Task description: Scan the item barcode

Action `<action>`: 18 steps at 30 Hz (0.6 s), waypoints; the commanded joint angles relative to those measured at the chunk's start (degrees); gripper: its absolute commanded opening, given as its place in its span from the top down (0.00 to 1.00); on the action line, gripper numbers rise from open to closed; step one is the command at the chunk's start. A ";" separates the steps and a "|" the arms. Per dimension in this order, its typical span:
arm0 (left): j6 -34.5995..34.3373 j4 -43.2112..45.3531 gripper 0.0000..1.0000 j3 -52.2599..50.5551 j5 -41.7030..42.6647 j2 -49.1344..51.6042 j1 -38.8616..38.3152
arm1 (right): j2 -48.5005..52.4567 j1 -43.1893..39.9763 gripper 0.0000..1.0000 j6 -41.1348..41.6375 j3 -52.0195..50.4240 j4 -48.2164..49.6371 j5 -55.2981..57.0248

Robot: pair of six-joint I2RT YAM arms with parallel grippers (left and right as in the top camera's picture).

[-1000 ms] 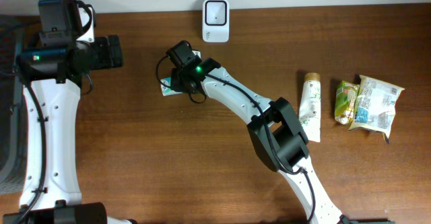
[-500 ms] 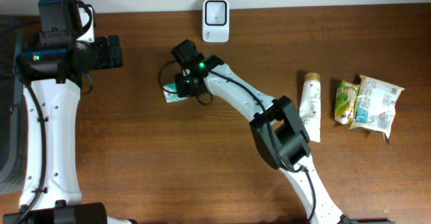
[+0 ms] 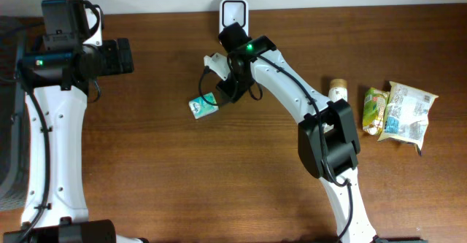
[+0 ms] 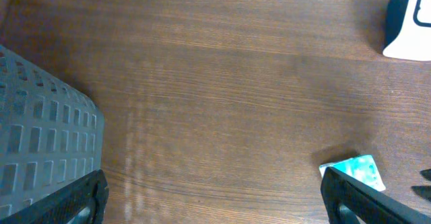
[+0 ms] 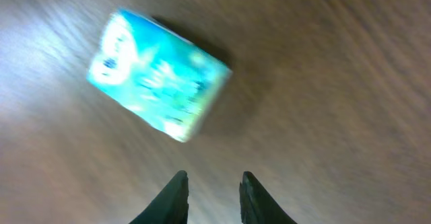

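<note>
- Right arm (image 3: 284, 75) partly covers one white scanner (image 3: 233, 8).
- One teal pack (image 3: 203, 106), one tube (image 3: 336, 93), two snack packs (image 3: 408, 112).
- Right gripper (image 5: 214, 198): jaws narrowly apart, empty.
- Left gripper (image 4: 215, 198): jaws wide, empty.

Packet (image 3: 203, 106) on table (image 3: 146, 170), before scanner (image 3: 233, 8), snacks (image 3: 400, 112) well right

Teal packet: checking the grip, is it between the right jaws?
No, the teal packet lies on the table, apart from the empty jaws.
</note>
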 commanded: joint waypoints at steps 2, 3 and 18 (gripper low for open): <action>-0.57 0.07 0.01 0.20 -0.42 -0.90 0.09 | -2.03 0.50 0.82 9.86 0.17 3.58 -20.61; -0.57 0.07 0.01 0.20 -0.42 -0.90 0.11 | -1.66 0.98 0.85 13.70 0.07 5.38 -20.48; -0.57 0.07 0.01 0.20 -0.42 -0.92 0.09 | 4.66 11.98 0.96 32.61 -2.05 13.09 6.97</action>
